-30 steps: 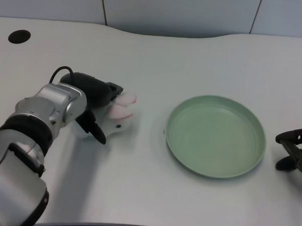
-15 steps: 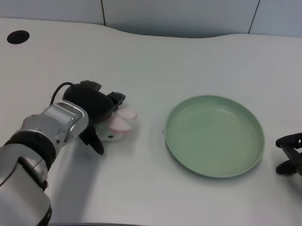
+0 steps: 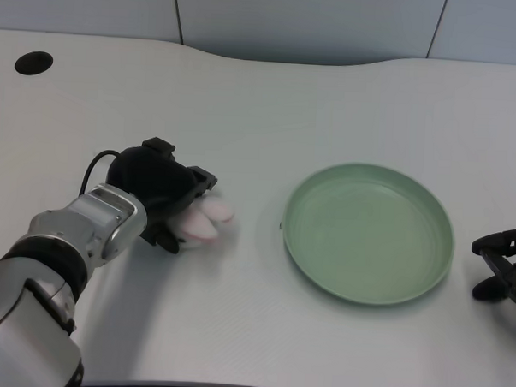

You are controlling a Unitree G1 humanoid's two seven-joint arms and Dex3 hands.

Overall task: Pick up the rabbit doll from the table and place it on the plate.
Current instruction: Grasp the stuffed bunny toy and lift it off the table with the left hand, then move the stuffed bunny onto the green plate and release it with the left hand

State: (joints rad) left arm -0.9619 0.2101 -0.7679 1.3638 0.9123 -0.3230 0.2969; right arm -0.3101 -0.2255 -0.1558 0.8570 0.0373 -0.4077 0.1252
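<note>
Head view, looking down on the white table (image 3: 260, 331). Nearest the camera, at lower left, the silver left forearm (image 3: 45, 274) rises from the bottom corner toward the middle of the table and ends in the black left hand (image 3: 160, 189). The fingers (image 3: 199, 181) are curled down over the rabbit doll (image 3: 201, 223), which the hand is still closing around from above; only the doll's pink and white end projects from beneath the hand on the side facing the plate, and the rest is hidden. Whether the doll touches the table surface or is lifted just clear of it cannot be told. A thin black cable (image 3: 97, 162) loops at the back of the hand. To the right of the doll, apart from it, the round pale green plate (image 3: 426, 261) lies flat on the table with nothing on it. At the right edge, the black right hand (image 3: 503, 264) rests near the plate's rim without touching it. Farther back, a dark round hole (image 3: 32, 62) sits in the table at far left, and grey wall panels (image 3: 308, 20) close the scene beyond the curved rear edge.
</note>
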